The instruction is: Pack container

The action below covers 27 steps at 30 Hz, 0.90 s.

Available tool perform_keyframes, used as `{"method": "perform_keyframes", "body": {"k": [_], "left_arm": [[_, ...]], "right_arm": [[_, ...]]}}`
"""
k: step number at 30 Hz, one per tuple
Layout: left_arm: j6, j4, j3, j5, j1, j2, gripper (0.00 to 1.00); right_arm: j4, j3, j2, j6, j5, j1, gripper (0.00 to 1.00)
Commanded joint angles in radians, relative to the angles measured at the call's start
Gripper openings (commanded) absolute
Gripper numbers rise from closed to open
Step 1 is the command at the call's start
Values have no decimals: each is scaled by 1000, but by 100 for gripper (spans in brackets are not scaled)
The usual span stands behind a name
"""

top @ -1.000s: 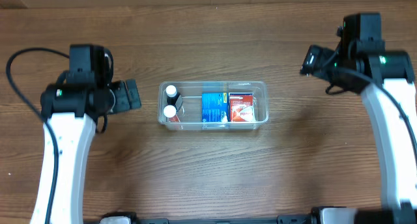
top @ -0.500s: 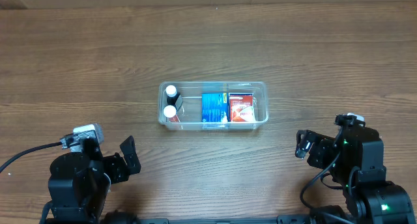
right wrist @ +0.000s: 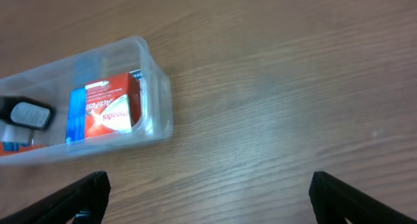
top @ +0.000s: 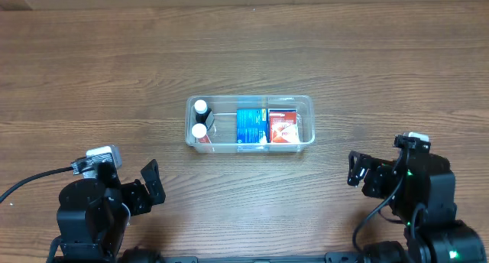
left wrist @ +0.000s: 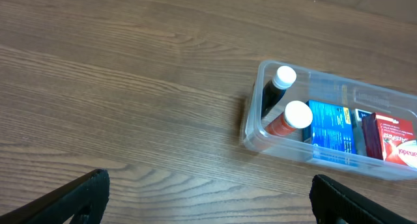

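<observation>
Clear plastic container (top: pixel 250 97) sits in the middle of the wooden table (top: pixel 244 49), well apart from both arms. Inside it stand two white-capped bottles (top: pixel 199 130) at its left end, then a blue box (top: pixel 249 125) and a red box (top: pixel 283 125) side by side. No loose item shows around it, so the packing looks finished, or close to it; no lid is in sight. The left gripper (top: pixel 153 183) and the right gripper (top: pixel 359 173) hang by the table's near edge, each spread wide and holding nothing. The overhead view shows little more than the bottles' caps, while the left wrist view shows one bottle dark and the other orange-red. The right wrist view shows the red box's lettering and the container's right end wall, though blurred.
</observation>
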Motion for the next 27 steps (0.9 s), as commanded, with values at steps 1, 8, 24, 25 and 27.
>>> {"method": "perform_keyframes", "body": {"k": [1,8,24,25,27], "left_arm": [[-14,0,-12,8,-6,-7,100],[-14,0,-12,8,-6,-7,100],[-14,0,-12,8,-6,-7,100],[-14,0,-12,8,-6,-7,100],[-14,0,-12,8,-6,-7,100]], "right_arm": [[145,-102,-108,-178,-7,6,100],[586,-503,-436,-193,-30,6,100],[918,-785,-591,-188,-5,5,100],[918,-785,-591,-189,-5,5,100],[918,-785,-591,-189,-5,5,100]]}}
